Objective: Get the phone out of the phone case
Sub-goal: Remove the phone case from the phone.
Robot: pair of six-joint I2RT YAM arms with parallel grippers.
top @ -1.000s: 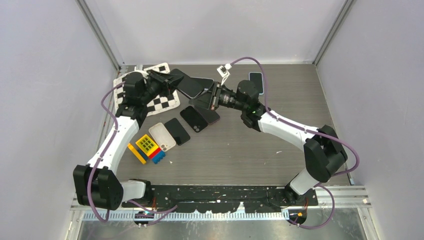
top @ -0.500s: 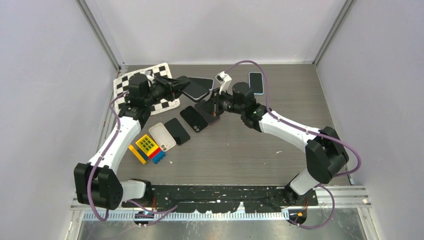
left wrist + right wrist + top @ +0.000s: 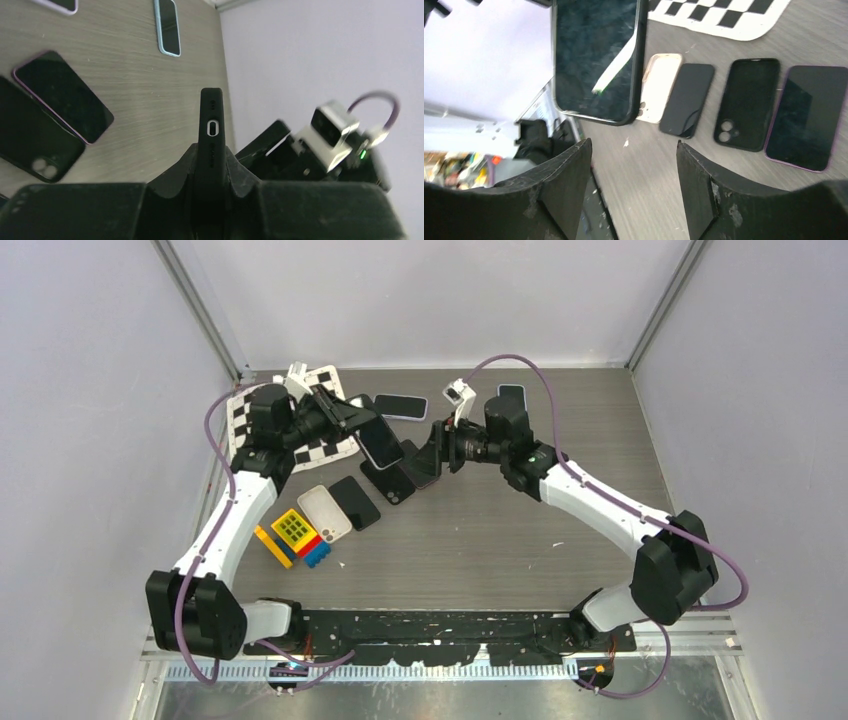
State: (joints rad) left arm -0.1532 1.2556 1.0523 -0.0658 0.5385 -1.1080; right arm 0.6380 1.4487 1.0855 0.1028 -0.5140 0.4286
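Note:
My left gripper (image 3: 352, 420) is shut on a phone in a black case (image 3: 379, 440) and holds it in the air above the table, screen facing the right arm. In the left wrist view the cased phone (image 3: 212, 131) shows edge-on, clamped between the jaws. In the right wrist view its screen (image 3: 596, 57) fills the upper left. My right gripper (image 3: 432, 454) is open and empty, just right of the phone and apart from it; its fingers (image 3: 566, 182) stand wide.
On the table lie a black case (image 3: 388, 481), a purple-edged phone (image 3: 420, 466), a black phone (image 3: 356, 502), a white case (image 3: 325, 512), another phone (image 3: 401, 406) and a light-blue phone (image 3: 512, 392). Toy bricks (image 3: 294, 536) lie at the left. A checkerboard (image 3: 330, 445) lies at the back left.
My left gripper has swung the cased phone down and toward the front. My right gripper has drawn back to the right, away from the phone, with its jaws open.

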